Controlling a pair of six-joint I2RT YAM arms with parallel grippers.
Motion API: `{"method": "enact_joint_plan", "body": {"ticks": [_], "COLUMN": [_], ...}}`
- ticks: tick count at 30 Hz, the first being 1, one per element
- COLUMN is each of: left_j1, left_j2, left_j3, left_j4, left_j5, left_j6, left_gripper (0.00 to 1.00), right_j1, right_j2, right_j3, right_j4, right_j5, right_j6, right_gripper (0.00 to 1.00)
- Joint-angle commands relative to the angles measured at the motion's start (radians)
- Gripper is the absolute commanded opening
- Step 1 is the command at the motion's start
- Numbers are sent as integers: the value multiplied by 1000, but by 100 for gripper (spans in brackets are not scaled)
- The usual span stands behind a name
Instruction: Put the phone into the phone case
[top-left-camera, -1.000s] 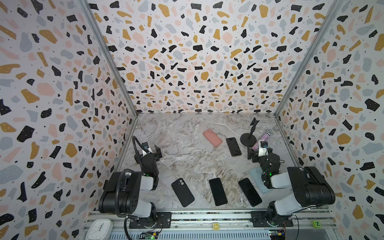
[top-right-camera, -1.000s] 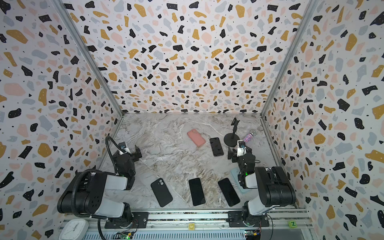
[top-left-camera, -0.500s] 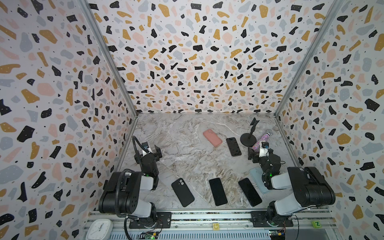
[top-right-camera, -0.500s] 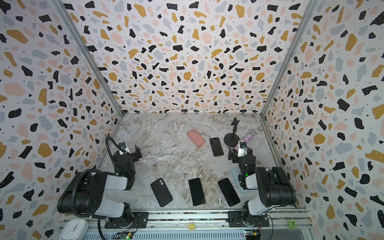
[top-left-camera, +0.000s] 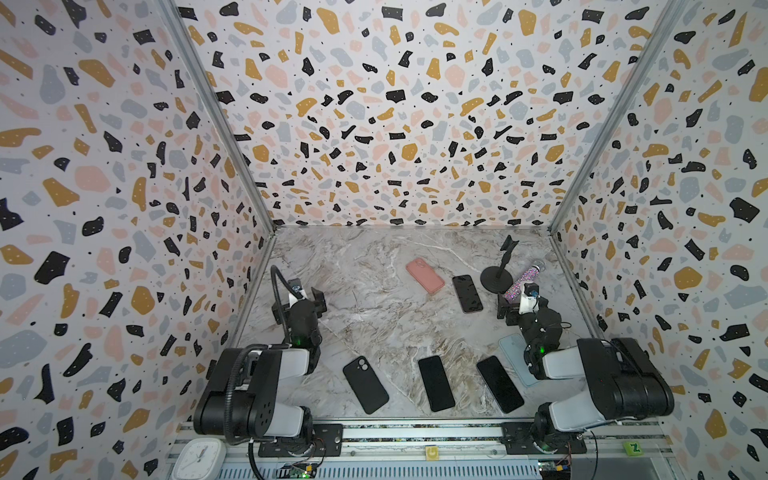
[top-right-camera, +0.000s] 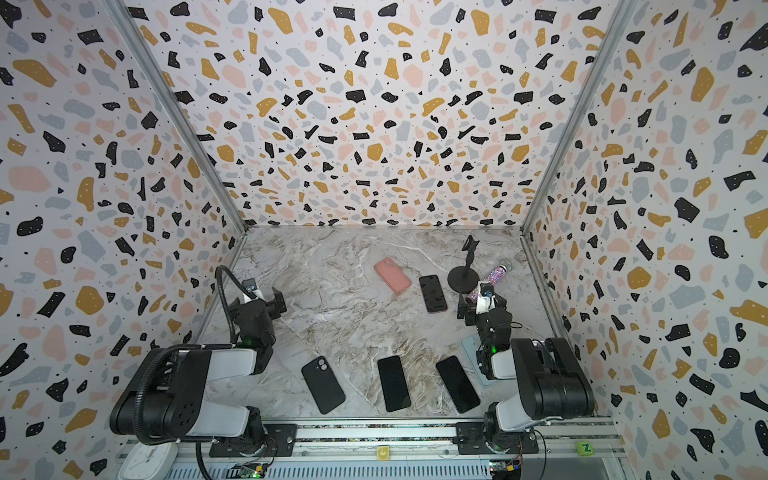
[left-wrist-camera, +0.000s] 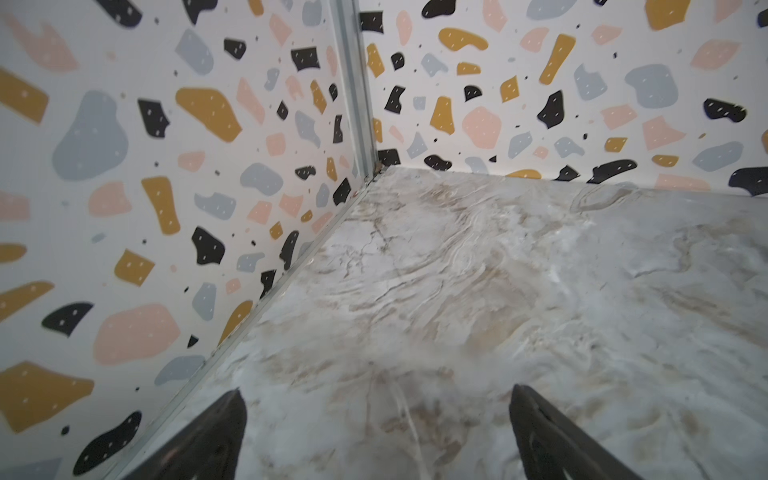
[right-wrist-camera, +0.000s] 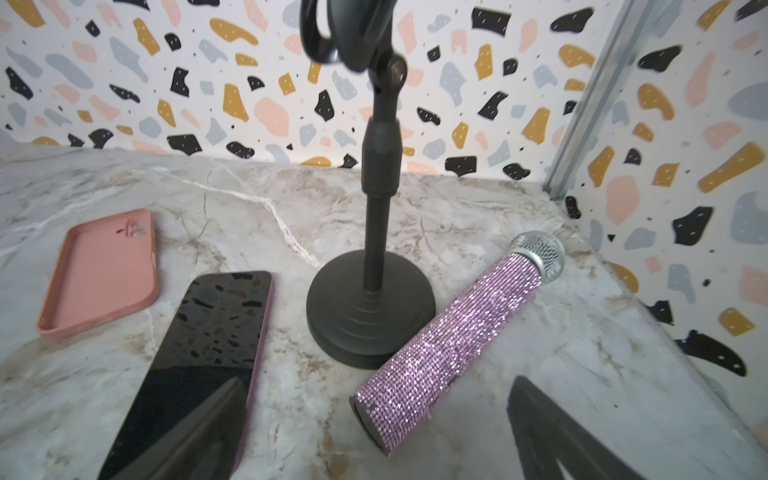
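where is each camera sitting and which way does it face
Top views: high above the front rail, looking down at the table and back wall; left arm and right arm show.
Left wrist: low on the left arm, facing table and a wall corner; the open left gripper shows.
Right wrist: low on the right arm, facing the mic stand, glitter microphone, pink case and a phone; the open right gripper shows.
Shared: the right wrist and top views all show those four things.

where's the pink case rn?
In both top views the pink case lies toward the far middle of the table, just left of the dark-screened phone, not touching it.
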Motion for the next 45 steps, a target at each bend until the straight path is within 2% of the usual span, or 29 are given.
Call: {"method": "enact_joint_plan", "body": {"ticks": [1,3,4,7,8,10,16,20,24,29,33,36,39,45], "left_j1": [-76,-123,-153,-233,-253,-295,-332,-333,-333,-335,-336,-341,-342,-344], "left_j2": [-34,-35,-26,37,64,129,251,288,298,334,374,392,409,391], "left_j3": [211,279,311,433,475,572,720,746,723,691,715,718,722,678], "left_j4": [-329,-438,-480,-640,-692,-802,-901,-929,-935,-931,-966,-962,-970,-946], "left_j5": [-152,-128,-101,-14,15,94,299,401,463,559,595,617,634,652], "left_j6": [-113,-245,-299,-452,-482,-512,-529,-534,-546,-564,-562,-563,-560,-569], "left_gripper": [100,100,100,100,100,100,100,99,99,97,97,97,97,97], "right_j1": [142,215,245,281,294,328,350,363,364,363,354,347,348,366], "right_j2": [-160,-173,-163,-56,-16,72,338,454,569,667,748,793,820,827], "right_j3": [96,156,220,427,476,576,906,1013,1109,1210,1304,1347,1358,1357], "right_j4": [-145,-193,-292,-538,-589,-681,-945,-988,-1039,-1079,-1123,-1143,-1155,-1182], "right_j5": [215,264,280,105,61,57,-13,-51,-58,-77,-70,-85,-110,-151], "right_j6": [-38,43,111,253,262,279,227,169,132,96,94,105,108,142], "right_gripper": [99,99,99,99,99,99,99,88,69,59,48,43,38,19]}}
